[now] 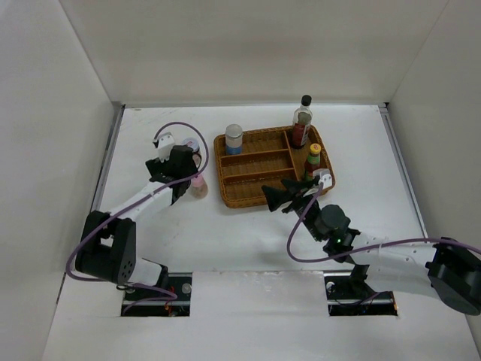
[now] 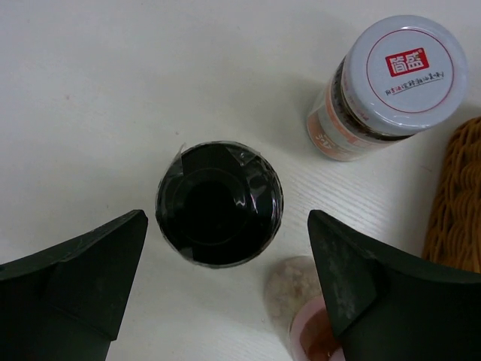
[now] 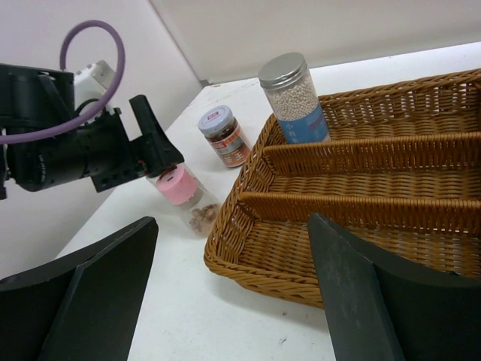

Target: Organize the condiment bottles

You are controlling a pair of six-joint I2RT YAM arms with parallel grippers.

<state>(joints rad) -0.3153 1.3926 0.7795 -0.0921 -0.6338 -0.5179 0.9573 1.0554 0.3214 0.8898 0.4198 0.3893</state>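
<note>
Left wrist view: left gripper point(image 2: 227, 218) released, jaws straddling black-lidded jar point(image 2: 218, 203) on surface point(image 2: 90, 90) left of basket point(image 3: 248, 218), untouched. White-lidded jar point(image 2: 398, 71) and pink-lidded jar point(image 3: 176, 186) beside it. Right gripper point(image 3: 233, 219) released, empty, near basket's front. Silver-lidded jar point(image 3: 289, 94) inside basket.

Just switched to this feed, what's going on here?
The left gripper hangs open over the black-lidded jar, a finger either side, not gripping. The pink-lidded jar and white-lidded jar stand beside it on the table, outside the wicker basket. The silver-lidded jar, tall black-capped bottle and yellow-capped bottle are already in the basket. The right gripper is open at the basket's near edge, holding nothing.
</note>
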